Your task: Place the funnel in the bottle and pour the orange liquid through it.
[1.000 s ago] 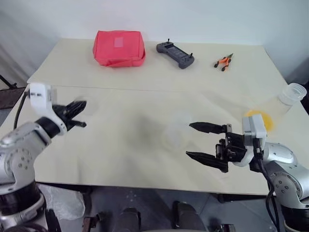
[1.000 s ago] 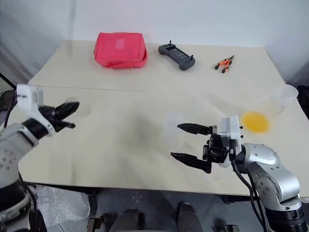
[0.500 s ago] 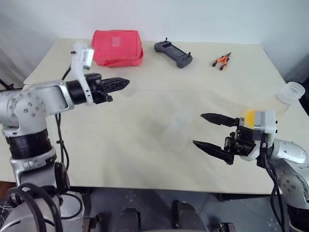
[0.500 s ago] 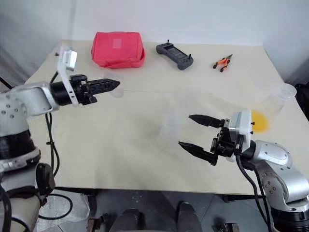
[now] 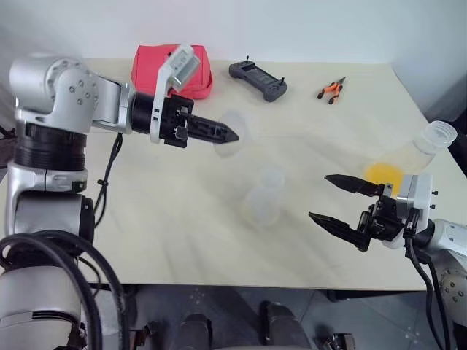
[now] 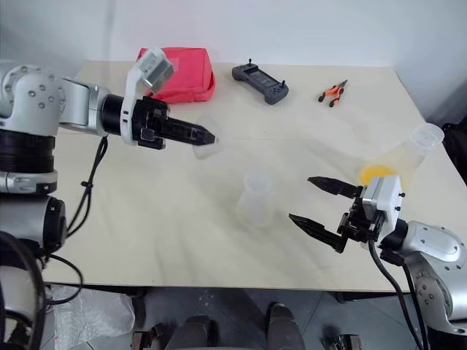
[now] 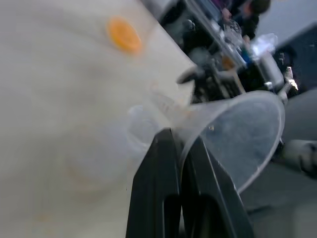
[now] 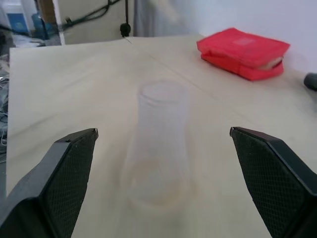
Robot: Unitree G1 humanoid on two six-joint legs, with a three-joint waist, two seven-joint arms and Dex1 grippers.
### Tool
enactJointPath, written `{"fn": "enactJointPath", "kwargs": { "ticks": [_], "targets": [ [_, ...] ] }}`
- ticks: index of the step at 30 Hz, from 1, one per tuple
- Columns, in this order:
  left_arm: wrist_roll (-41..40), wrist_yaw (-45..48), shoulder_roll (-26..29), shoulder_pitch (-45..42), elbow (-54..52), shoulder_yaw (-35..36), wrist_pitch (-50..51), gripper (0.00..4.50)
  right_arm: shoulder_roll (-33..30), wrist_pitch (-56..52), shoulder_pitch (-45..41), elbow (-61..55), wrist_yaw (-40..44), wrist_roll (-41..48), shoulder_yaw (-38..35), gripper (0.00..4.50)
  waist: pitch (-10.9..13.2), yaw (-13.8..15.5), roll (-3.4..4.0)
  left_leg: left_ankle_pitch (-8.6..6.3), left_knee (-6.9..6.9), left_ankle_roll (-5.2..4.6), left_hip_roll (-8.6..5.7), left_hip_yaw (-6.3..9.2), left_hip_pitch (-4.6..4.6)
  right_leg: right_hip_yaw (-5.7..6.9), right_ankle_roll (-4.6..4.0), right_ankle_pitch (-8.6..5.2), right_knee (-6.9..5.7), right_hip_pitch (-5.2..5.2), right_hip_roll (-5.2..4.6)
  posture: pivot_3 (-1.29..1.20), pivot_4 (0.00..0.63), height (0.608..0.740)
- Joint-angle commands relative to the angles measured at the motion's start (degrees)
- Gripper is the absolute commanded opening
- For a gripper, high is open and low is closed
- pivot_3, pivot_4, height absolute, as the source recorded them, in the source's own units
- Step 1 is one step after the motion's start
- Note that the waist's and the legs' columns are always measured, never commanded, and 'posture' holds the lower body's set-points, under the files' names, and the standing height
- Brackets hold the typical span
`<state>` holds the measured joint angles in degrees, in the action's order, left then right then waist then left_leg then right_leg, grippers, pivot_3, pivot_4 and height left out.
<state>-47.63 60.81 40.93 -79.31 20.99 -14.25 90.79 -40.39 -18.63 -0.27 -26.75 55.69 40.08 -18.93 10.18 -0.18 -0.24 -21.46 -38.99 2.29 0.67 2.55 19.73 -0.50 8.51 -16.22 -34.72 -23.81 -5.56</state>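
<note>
Centrally on table point(image 5: 146, 219): bottle point(image 5: 264, 197), upright, neck up, taken as reference. Left gripper point(image 5: 226, 135) up-left of bottle and above the table, fingers pinched together on rim of funnel point(image 5: 232, 133); funnel cone clear of bottle, not yet over neck. Right gripper point(image 5: 343, 208) just right of bottle, jaws spread wide, holding nothing, pointed at bottle. Orange liquid point(image 5: 381, 173) farther right of bottle, inside upright clear flask point(image 5: 423, 146) near table edge. Beyond bottle at far edge: red pouch point(image 5: 169, 69), controller point(image 5: 259, 78), pliers point(image 5: 330, 90).
</note>
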Motion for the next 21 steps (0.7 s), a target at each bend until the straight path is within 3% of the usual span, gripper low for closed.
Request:
{"fn": "enactJointPath", "kwargs": {
  "ticks": [1, 12, 21],
  "targets": [
    [1.8, 6.4, 0.3, -3.4, 3.3, -4.2, -1.8, 0.03, 0.3, 1.4, 0.7, -3.0, -1.3, 0.3, -1.5, 4.50, 0.0, 0.0, 0.01, 0.00, 0.00, 0.00, 0.01, 0.00, 0.00, 0.00, 0.00, 0.00, 0.00, 0.00, 0.01, 0.00, 0.150, 0.740],
    [9.9, 22.5, -1.8, -9.1, 10.1, -18.8, -8.6, 0.03, 0.7, 2.4, 3.2, -4.7, -3.5, 0.1, -1.6, 4.50, 0.1, 0.2, -0.01, 0.00, -0.12, -0.01, -0.01, 0.02, 0.47, 0.00, 0.02, 0.00, -0.06, -0.42, 0.02, 0.00, 0.150, 0.740],
    [20.4, 30.4, -8.4, -12.9, 19.7, -25.9, -18.6, 0.03, 0.9, 3.0, 4.3, -5.3, -4.5, 0.0, -1.5, 4.50, 0.1, 0.1, -0.03, 0.01, -0.13, -0.02, -0.01, -0.05, 0.60, -0.03, 0.02, 0.00, -0.16, -0.64, 0.02, 0.00, 0.150, 0.740]
  ]
}}
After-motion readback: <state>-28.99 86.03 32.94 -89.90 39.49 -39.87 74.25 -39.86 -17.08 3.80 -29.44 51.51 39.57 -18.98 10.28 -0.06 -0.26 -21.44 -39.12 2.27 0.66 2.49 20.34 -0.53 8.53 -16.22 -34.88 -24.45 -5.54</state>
